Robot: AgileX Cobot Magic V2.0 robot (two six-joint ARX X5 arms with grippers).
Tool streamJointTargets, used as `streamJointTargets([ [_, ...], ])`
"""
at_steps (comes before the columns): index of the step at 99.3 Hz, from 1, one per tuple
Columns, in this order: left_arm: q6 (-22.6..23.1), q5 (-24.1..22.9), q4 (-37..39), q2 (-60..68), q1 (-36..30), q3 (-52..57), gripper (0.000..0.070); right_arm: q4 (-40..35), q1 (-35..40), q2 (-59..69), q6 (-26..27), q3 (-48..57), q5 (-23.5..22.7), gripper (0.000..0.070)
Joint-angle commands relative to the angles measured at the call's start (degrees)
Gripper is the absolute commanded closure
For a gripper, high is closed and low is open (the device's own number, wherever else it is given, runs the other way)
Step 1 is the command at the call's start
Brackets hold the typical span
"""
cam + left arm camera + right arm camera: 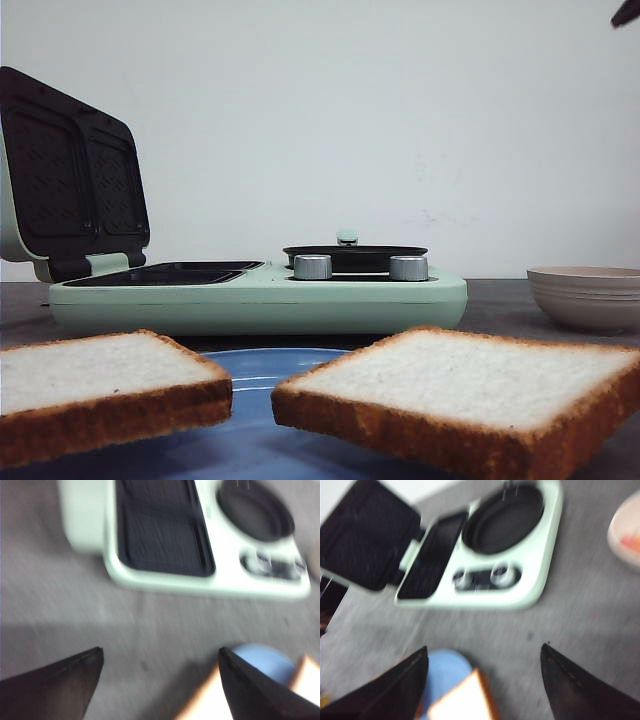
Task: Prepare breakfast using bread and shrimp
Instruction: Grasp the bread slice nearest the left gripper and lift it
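Two slices of white bread lie on a blue plate close in front: the left slice and the right slice. Behind them stands a mint-green sandwich maker with its lid raised. My left gripper is open and empty above the grey table, with a bread corner and the plate beside its right finger. My right gripper is open and empty above a bread corner and the plate. No shrimp can be made out for certain.
The maker has dark grill plates, a round black pan and two silver knobs. A beige bowl stands at the right; in the right wrist view the bowl shows something orange inside.
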Motion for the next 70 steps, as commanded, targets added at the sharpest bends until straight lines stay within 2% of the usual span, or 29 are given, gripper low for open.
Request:
streamJointTargets([
  [1, -0.8, 1.6, -0.5, 1.7, -0.4, 0.8, 0.0265, -2.4, 0.7, 0.9, -0.1, 0.9, -2.1, 0.0258],
  [11, -0.8, 3.6, -2.2, 4.1, -0.9, 0.8, 0.0265, -6.9, 1.8, 2.8, -2.0, 0.9, -5.6, 0.0256],
  [22, -0.7, 4.4, -4.7, 7.6, -1.3, 0.8, 0.0265, -9.4, 3.0, 4.0, -4.9, 0.9, -6.0, 0.0255],
  [34, -0.6, 5.0, -6.3, 12.5, -2.2, 0.8, 0.0265, -9.3, 3.5, 4.1, -5.1, 0.9, -6.0, 0.0256],
  [55, 0.9, 11.2, -5.2, 22.9, -4.5, 0.8, 0.0264, -8.5, 3.8, 4.2, -5.9, 0.9, -6.0, 0.0256],
  [70, 2.4, 11.5, -4.5, 29.1, -5.3, 0.8, 0.0265, -7.5, 4.5, 4.2, -5.9, 0.9, -6.0, 0.0256],
])
